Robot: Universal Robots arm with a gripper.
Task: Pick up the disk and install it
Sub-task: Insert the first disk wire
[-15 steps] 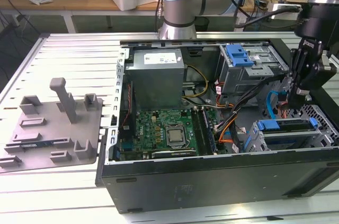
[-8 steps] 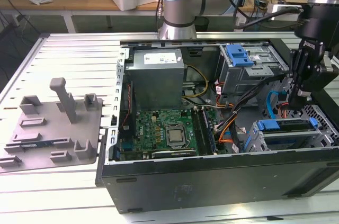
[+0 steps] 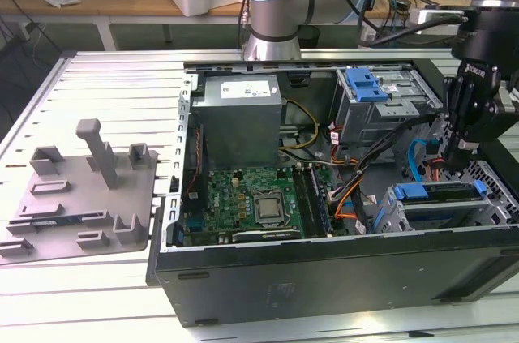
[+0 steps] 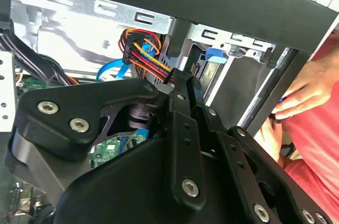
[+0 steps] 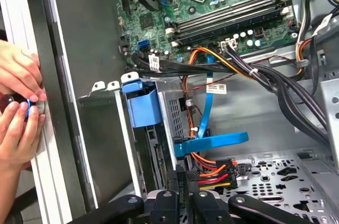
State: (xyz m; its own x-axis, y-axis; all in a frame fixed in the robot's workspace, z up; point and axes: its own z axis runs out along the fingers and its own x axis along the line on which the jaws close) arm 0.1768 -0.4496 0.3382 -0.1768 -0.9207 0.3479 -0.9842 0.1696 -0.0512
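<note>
Black hand inside open computer case, above blue-framed disk in drive cage at the exterior view's right, closed, whether on something cannot be told.

Exterior view above computer case, both wrist views close inside, sharing drive cage

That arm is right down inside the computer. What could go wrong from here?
Two things stand out. The gripper sits close against a bundle of orange, red and yellow wires, so a move could snag them or tug their plug. And a person's hands are at the table's edge, outside the case where the gripper is working; a sideways swing might hit them.
</note>
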